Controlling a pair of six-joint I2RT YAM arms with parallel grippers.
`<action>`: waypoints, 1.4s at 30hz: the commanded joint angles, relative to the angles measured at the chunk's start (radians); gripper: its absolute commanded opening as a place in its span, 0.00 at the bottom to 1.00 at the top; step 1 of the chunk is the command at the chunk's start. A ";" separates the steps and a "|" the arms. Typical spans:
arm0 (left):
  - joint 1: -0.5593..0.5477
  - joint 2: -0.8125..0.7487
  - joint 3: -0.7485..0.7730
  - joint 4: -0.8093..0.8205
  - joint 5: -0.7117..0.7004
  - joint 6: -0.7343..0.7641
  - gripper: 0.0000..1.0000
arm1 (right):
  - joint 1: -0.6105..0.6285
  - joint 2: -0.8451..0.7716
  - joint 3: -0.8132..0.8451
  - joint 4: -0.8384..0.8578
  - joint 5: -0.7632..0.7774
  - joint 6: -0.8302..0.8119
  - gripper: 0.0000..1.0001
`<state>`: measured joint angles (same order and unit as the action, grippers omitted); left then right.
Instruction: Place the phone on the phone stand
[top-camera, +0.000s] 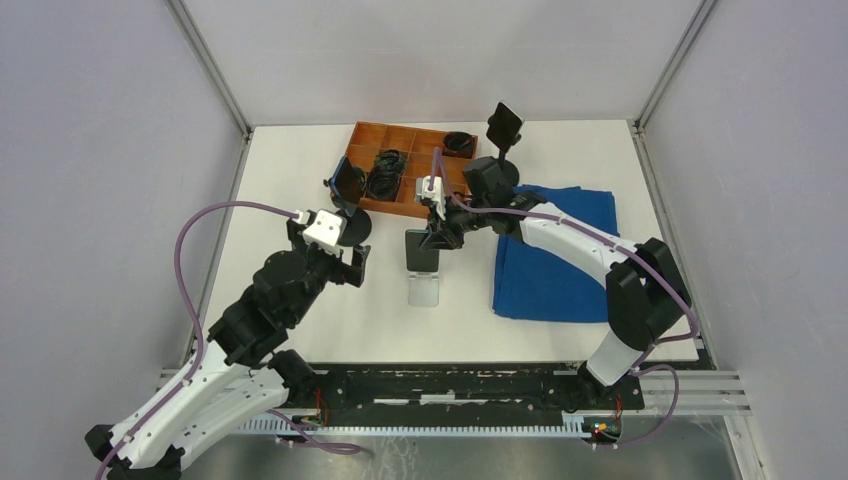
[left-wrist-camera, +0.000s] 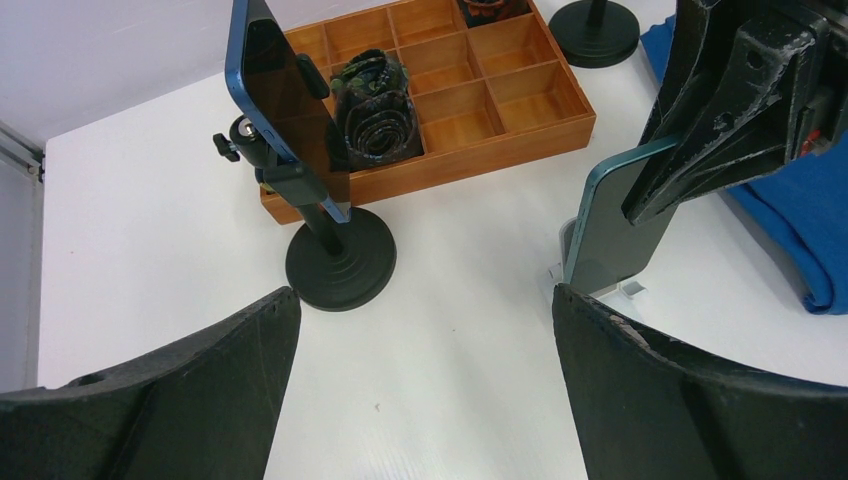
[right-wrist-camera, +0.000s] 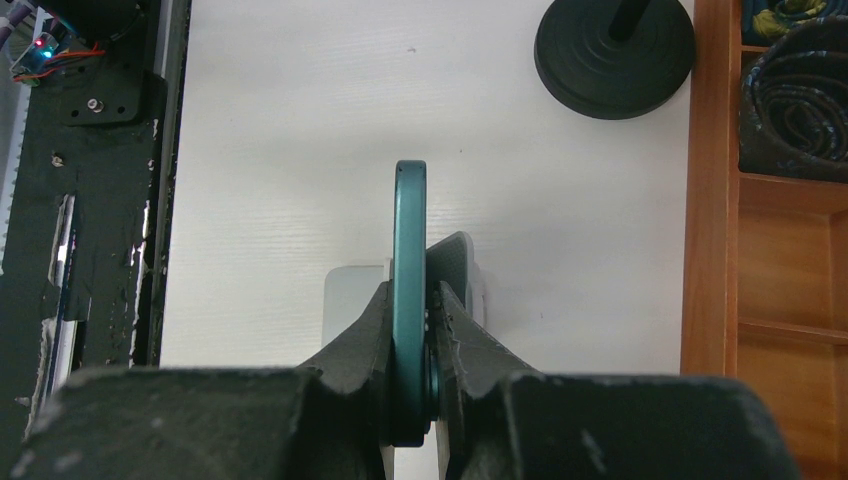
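A teal phone (top-camera: 423, 250) stands upright, gripped at its top by my right gripper (top-camera: 440, 234), which is shut on it. Its lower end is at the small white phone stand (top-camera: 425, 291). In the right wrist view the phone (right-wrist-camera: 409, 250) is edge-on between the fingers, with the stand (right-wrist-camera: 352, 300) beneath it. In the left wrist view the phone (left-wrist-camera: 612, 225) leans at the stand (left-wrist-camera: 632, 290). My left gripper (top-camera: 350, 262) is open and empty, left of the phone, near a black round-based stand (top-camera: 352, 228) holding a blue phone (left-wrist-camera: 270, 90).
A wooden compartment tray (top-camera: 400, 165) with coiled black cables sits at the back. A second black stand (top-camera: 505, 135) rises to the right of it. A blue cloth (top-camera: 555, 250) lies at the right under the right arm.
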<state>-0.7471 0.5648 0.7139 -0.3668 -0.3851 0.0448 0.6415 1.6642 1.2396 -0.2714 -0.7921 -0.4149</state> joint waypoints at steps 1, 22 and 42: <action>0.008 0.001 0.015 0.008 -0.005 0.025 1.00 | 0.001 -0.001 0.026 0.056 0.006 0.008 0.06; 0.011 0.006 0.014 0.007 0.002 0.025 1.00 | 0.001 0.024 -0.013 0.041 0.033 0.014 0.22; 0.015 0.010 0.014 0.006 0.018 0.024 1.00 | 0.001 0.041 -0.004 0.041 0.065 0.008 0.63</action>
<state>-0.7406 0.5705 0.7139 -0.3672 -0.3824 0.0448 0.6411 1.6905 1.2209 -0.2554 -0.7483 -0.3981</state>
